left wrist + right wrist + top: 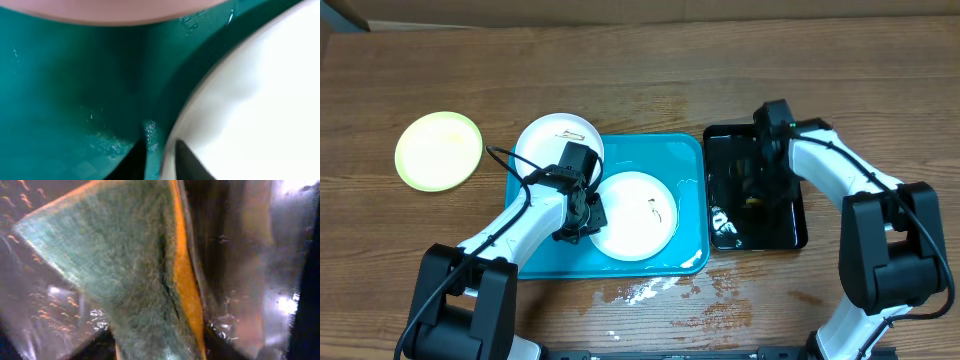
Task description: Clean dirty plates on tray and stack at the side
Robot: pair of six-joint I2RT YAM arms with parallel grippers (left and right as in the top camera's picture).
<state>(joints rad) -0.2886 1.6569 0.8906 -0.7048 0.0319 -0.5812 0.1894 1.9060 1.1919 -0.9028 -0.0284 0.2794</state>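
Observation:
A white plate (pixel 638 218) with a small dark smudge lies in the turquoise tray (pixel 688 160). My left gripper (pixel 582 215) is at its left rim. In the left wrist view the left gripper (pixel 160 160) has its fingers close together across the rim of this plate (pixel 250 100), one on the plate, one over the tray (pixel 60 100). A second white plate (pixel 555 138) with dark marks rests on the tray's upper left corner. The pale yellow-green plate (pixel 438 150) lies on the table at the left. My right gripper (pixel 160 350) is shut on a green and orange sponge (pixel 125 270).
A glossy black tray (pixel 790 225), wet inside, stands right of the turquoise tray, with my right gripper (pixel 760 170) over it. Water drops (pixel 640 290) lie on the wooden table in front of the turquoise tray.

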